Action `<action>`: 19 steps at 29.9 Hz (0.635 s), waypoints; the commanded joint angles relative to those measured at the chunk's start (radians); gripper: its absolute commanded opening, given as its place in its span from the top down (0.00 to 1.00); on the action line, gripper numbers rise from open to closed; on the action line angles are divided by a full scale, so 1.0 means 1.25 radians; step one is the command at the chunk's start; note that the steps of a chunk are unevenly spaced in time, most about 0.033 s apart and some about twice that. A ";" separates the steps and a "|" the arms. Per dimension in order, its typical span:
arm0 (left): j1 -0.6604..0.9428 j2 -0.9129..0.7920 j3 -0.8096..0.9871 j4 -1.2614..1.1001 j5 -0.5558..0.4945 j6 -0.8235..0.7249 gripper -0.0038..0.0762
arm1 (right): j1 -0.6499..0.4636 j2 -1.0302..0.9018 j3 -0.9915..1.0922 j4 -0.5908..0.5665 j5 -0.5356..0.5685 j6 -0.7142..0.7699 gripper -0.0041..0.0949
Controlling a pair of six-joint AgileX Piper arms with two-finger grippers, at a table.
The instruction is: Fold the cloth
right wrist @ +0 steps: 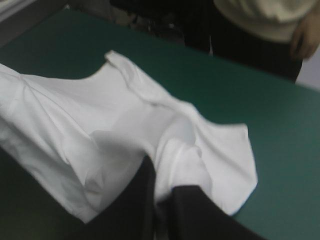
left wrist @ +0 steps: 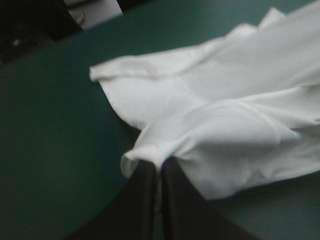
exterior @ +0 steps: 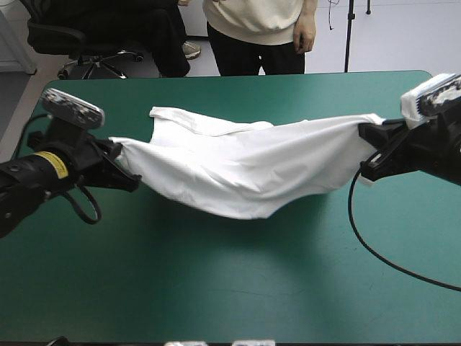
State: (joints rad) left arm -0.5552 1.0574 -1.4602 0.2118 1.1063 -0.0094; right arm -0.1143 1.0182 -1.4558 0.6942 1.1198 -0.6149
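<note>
white t-shirt [exterior: 245,169] hangs stretched between both tools over the middle of the teal-green desk [exterior: 216,288], sagging in the centre. left tool [exterior: 121,160] clamped on one bunched end, right tool [exterior: 369,140] clamped on the other

From above and behind the robot we look forward and down on the whole table [exterior: 216,288], its far edge at twelve o'clock. Our left wrist camera sits close over the left gripper [left wrist: 159,166], facing three o'clock; the right one, close over the right gripper [right wrist: 165,175], faces nine. All three views share the T-shirt [exterior: 245,173].
</note>
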 commanded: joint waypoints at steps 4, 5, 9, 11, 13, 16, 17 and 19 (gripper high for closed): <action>-0.002 -0.016 -0.244 0.044 -0.052 0.074 0.97 | 0.001 -0.010 -0.251 0.057 -0.037 -0.024 0.98; -0.002 -0.016 -0.276 0.051 -0.064 0.077 0.97 | 0.001 -0.010 -0.279 0.057 -0.039 -0.024 0.98; -0.002 -0.016 -0.385 0.070 -0.123 0.097 0.97 | 0.001 -0.010 -0.410 0.048 -0.060 -0.030 0.98; -0.002 -0.016 -0.430 0.072 -0.161 0.111 0.97 | 0.001 -0.010 -0.466 0.031 -0.073 -0.030 0.98; -0.002 -0.016 -0.470 0.072 -0.214 0.127 0.97 | 0.001 -0.010 -0.525 0.008 -0.093 -0.027 0.98; -0.002 -0.014 -0.516 0.072 -0.290 0.135 0.97 | 0.001 -0.008 -0.584 -0.043 -0.121 -0.013 0.98; -0.002 -0.014 -0.525 0.075 -0.308 0.135 0.97 | 0.001 -0.006 -0.602 -0.062 -0.127 -0.001 0.98; -0.002 -0.013 -0.535 0.100 -0.325 0.131 0.97 | 0.001 0.001 -0.621 -0.089 -0.130 0.020 0.98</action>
State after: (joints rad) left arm -0.5552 1.0409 -2.0927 0.2977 0.8298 0.1571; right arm -0.1143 1.0023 -2.1891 0.6296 1.0600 -0.6191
